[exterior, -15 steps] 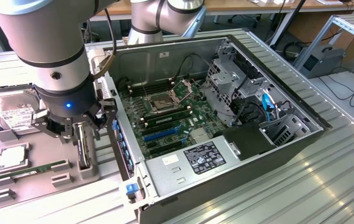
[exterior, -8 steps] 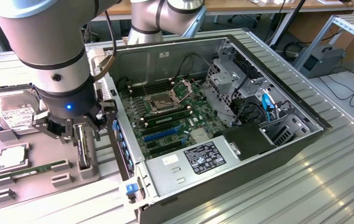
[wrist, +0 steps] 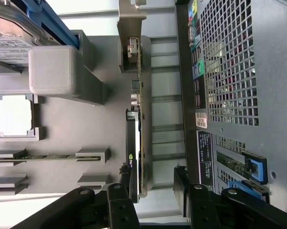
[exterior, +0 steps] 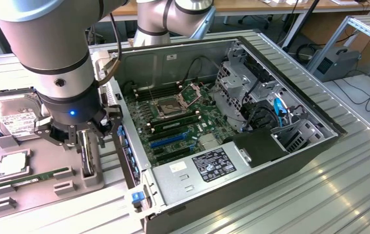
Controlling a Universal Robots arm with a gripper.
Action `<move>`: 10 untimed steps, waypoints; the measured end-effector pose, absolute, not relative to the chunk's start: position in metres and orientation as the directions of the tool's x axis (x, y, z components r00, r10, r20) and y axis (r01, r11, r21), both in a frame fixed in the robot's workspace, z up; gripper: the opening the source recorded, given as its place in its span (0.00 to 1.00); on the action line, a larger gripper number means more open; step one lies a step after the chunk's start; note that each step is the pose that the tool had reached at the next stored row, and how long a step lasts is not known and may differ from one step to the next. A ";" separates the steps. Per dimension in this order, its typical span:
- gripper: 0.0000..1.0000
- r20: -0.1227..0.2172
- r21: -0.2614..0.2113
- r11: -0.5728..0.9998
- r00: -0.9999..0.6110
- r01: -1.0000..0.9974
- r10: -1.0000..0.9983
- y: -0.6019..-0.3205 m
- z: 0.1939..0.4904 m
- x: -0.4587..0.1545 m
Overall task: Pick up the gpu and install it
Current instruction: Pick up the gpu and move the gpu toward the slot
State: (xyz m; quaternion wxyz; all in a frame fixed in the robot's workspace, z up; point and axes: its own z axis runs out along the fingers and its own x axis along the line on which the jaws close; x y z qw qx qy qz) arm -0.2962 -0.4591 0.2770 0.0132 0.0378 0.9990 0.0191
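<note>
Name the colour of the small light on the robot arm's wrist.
Blue. The light shows best in the exterior view.

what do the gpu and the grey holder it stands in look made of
gpu: dark circuit board, probably fibreglass laminate, with a bare silvery metal bracket at one end. holder: matte grey plastic, likely printed, going by its dull even surface.

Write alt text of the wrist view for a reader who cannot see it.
The open gripper is at one end of the gpu, which stands on edge in a gray holder. The computer case with its perforated wall is beside it.
</note>
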 end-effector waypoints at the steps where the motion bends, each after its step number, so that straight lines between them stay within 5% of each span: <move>1: 0.48 -0.025 0.039 0.996 -0.997 0.075 0.076 -0.459 0.277 -0.296; 10: 0.48 -0.025 0.039 0.996 -0.997 0.075 0.076 -0.459 0.274 -0.296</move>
